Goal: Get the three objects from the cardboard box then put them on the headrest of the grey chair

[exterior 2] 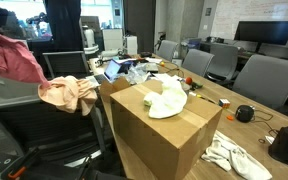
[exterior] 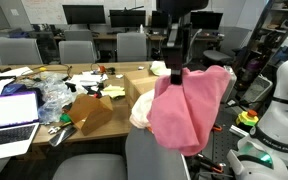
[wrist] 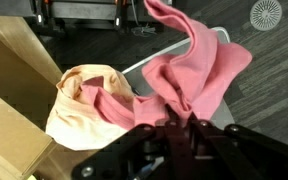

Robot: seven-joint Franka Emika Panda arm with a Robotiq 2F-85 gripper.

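The pink fabric cloth [exterior: 192, 108] hangs bunched from the black fingers [wrist: 196, 132], which are pinched closed on its upper fold, just above the grey chair's padded headrest [exterior: 152, 152]. A crumpled peach cloth [exterior 2: 70, 93] lies draped on that headrest. Beside the chair stands the brown cardboard box [exterior 2: 159, 140], with a white cloth [exterior 2: 168, 100] lying on top.

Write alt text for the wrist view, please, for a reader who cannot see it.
The robot's black gripper, jaws pinched shut, holds a crumpled pink cloth over the headrest of a grey chair. A peach-coloured cloth already lies draped there, and a brown cardboard box fills the left edge.
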